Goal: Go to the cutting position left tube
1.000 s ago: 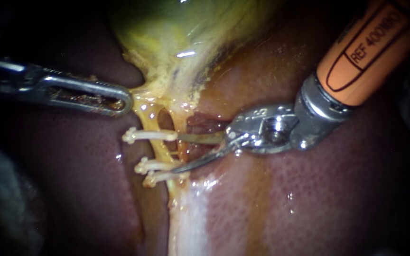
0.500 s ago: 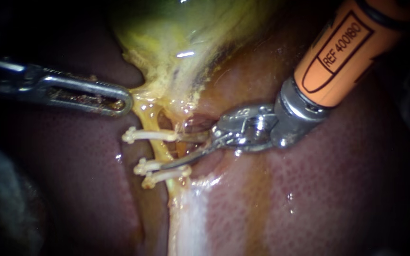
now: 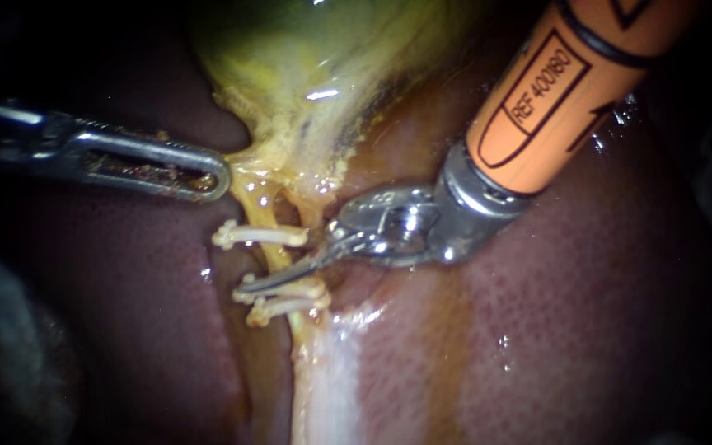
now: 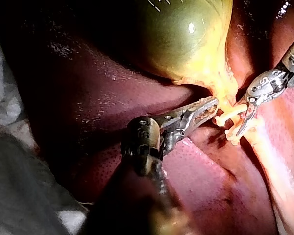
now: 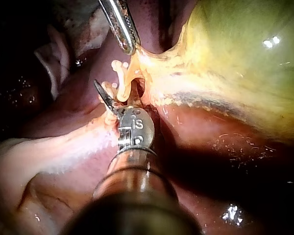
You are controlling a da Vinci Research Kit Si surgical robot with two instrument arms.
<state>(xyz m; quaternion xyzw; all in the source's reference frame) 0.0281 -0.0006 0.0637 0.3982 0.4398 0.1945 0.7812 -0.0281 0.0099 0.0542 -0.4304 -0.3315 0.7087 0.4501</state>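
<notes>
Instruments number 2, tubes 2, clips 3. The left instrument [image 3: 212,175] reaches in level, the jaws of its hand clamped together on the yellow tissue [image 3: 245,165] under the gallbladder [image 3: 315,58]. The right instrument [image 3: 288,270] slants down over the liver [image 3: 578,330]. Its hand is a pair of blades, wide open, with 1 blade lying across the left tube [image 3: 274,257] between the upper clip [image 3: 257,235] and the 2 lower clips [image 3: 286,307]. The other blade is mostly hidden behind tube and clip, so whether it touches is unclear. The right tube [image 3: 308,210] runs just beside, partly covered by that hand. A pale band [image 3: 323,387] continues below the clips. The orange shaft [image 3: 554,91] is cut off at the view's edge.
</notes>
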